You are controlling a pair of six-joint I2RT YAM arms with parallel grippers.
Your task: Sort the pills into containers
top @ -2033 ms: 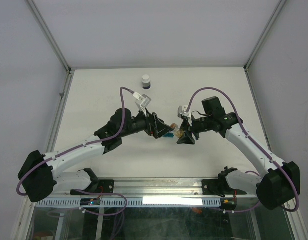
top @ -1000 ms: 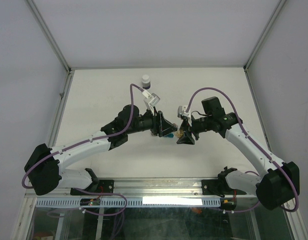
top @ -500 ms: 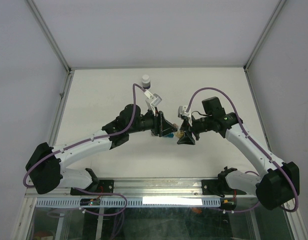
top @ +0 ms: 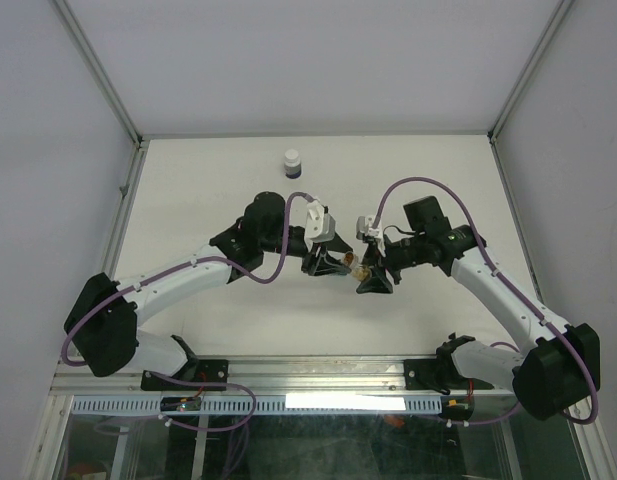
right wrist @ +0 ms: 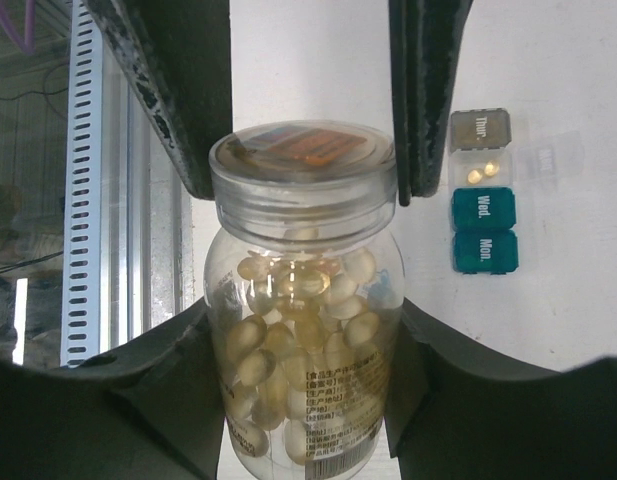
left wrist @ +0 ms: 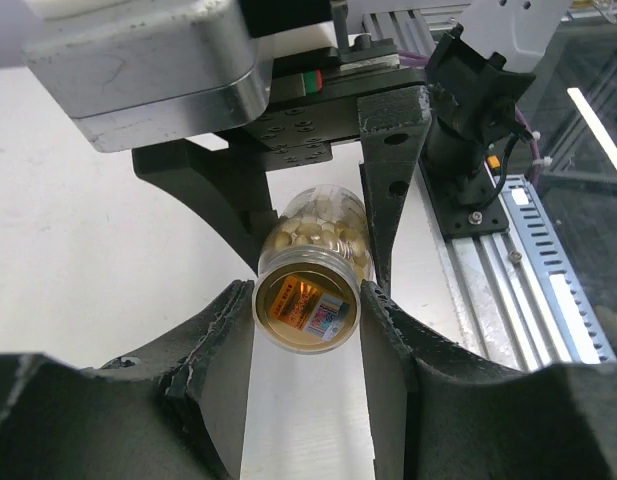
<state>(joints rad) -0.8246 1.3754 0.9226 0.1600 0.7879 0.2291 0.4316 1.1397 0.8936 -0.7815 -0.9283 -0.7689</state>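
The left fingers (left wrist: 223,370) pinch the cap (left wrist: 305,305) of a clear bottle (right wrist: 303,340) full of tan pills (right wrist: 288,330). The right fingers (right wrist: 158,390) grip its body above the table (right wrist: 548,60). A grey and teal pill box (right wrist: 483,225) lies there, two pills in its open cell.

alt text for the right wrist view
A clear bottle of pale yellow pills is held by the right gripper at its body and the left gripper at its cap. A pill organizer with one open cell lies on the table at right.
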